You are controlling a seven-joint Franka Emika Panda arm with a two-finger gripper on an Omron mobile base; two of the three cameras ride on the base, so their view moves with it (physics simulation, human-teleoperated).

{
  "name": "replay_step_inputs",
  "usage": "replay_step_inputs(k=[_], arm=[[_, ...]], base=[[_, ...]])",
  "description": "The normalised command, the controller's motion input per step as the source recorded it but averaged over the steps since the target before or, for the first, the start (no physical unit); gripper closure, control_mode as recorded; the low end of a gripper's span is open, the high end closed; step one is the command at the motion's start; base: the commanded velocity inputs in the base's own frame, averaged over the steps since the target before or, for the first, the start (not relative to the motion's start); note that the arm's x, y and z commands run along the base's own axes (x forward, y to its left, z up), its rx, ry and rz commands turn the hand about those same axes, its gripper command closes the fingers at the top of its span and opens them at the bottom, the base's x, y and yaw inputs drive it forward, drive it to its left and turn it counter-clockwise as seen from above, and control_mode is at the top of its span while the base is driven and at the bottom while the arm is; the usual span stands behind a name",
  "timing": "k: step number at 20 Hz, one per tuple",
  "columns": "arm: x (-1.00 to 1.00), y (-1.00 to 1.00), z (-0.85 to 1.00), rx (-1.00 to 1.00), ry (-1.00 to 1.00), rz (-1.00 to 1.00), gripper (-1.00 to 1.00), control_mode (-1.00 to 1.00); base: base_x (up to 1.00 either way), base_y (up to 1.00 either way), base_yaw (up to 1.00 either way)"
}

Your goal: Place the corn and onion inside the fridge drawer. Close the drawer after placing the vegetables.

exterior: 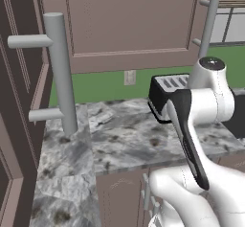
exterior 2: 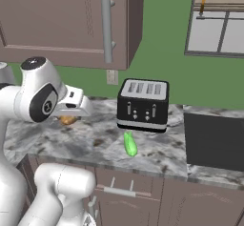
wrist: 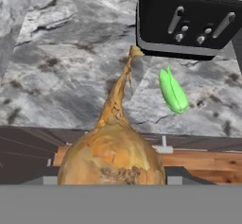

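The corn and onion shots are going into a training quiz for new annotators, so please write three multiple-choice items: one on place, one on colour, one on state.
1. Where does the corn lie?
A. on the marble counter in front of the toaster
B. on top of the toaster
C. inside a cabinet

2. What colour is the corn?
A. red
B. bright green
C. white

3. How does the onion sit in the hand view?
A. far off beside the toaster
B. close up at the bottom, stem pointing away
C. cut in halves

Answers: 1 A, it rests on the stone just before the toaster's front. 2 B, it is glossy green in both views. 3 B, the bulb looms large and whole at the lower edge.
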Motion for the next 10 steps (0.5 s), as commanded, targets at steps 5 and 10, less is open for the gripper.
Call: replay_step_inputs(k=[5, 10], arm=[[-0.07, 0.0, 0.0, 0.0, -0.03, 0.0, 1.0, -1.0], [-0.05, -0.01, -0.01, 0.0, 0.0, 0.0, 1.0, 1.0]], base=[[0.0, 0.0, 0.0], [-0.31, -0.35, -0.05]])
